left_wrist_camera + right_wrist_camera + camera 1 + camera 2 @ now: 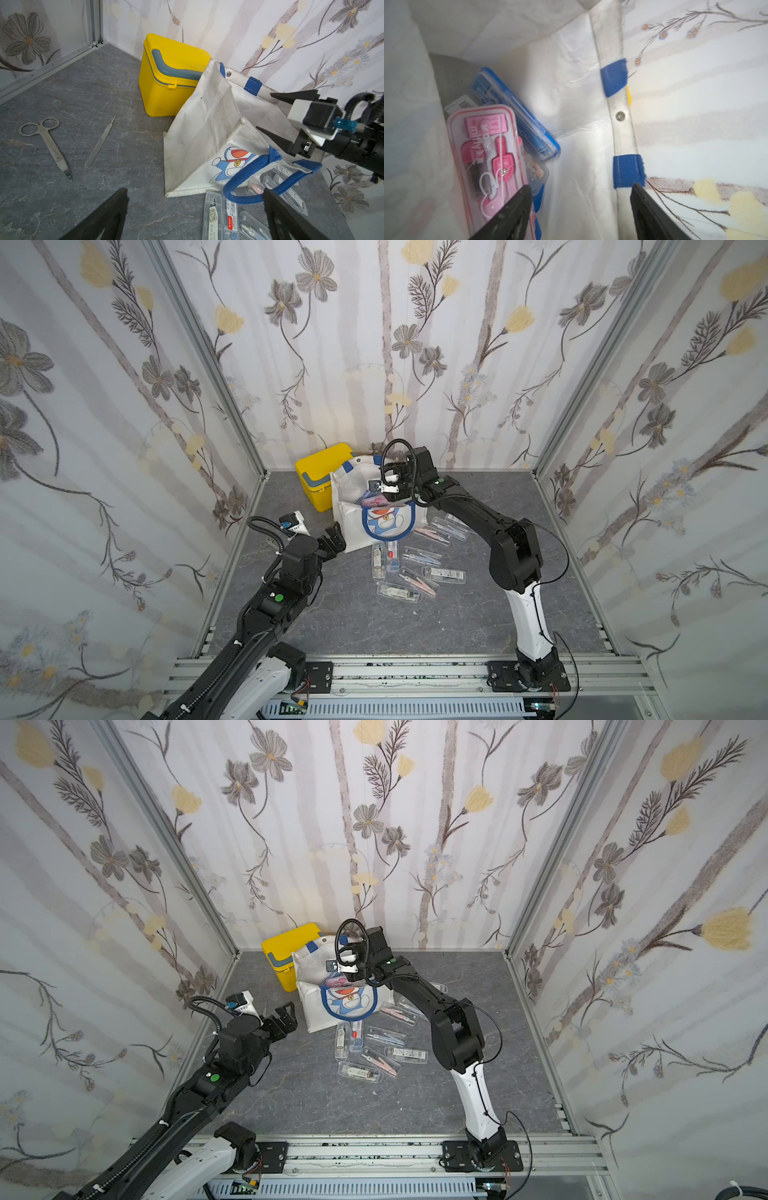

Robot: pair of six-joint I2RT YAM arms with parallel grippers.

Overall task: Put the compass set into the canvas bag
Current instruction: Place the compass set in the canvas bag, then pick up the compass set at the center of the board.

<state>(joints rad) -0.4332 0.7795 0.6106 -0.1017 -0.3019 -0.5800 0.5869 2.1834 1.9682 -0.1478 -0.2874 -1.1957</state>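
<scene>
The pink compass set [483, 155] lies inside the canvas bag [345, 524], propped along one wall on top of a blue case [517, 116]. My right end effector [581, 187] hangs in the bag's mouth, jaws apart with nothing between them. One finger overlaps the pink lid in the wrist view, and I cannot tell whether it touches.

I judge this set as delivered, so the step in hand is clearing the bag. Next I want a straight lift out of the mouth, then a swing toward the clear cases [444, 573] scattered on the tabletop [415, 626] in front of the bag.

The far rim with its blue handle tabs [613, 80] sits close to the outer finger, and the fabric is soft, so a sideways pull could snag it. The front handle [249, 180] flops over toward the cases.

My left end effector [195, 189] is wide and empty, low by the bag's front corner. The yellow box [322, 472] stands just beside the bag at the back. Scissors [45, 143] and a thin metal tool [99, 143] lie well apart on the left arm's side. The nearer tabletop gives open room.
</scene>
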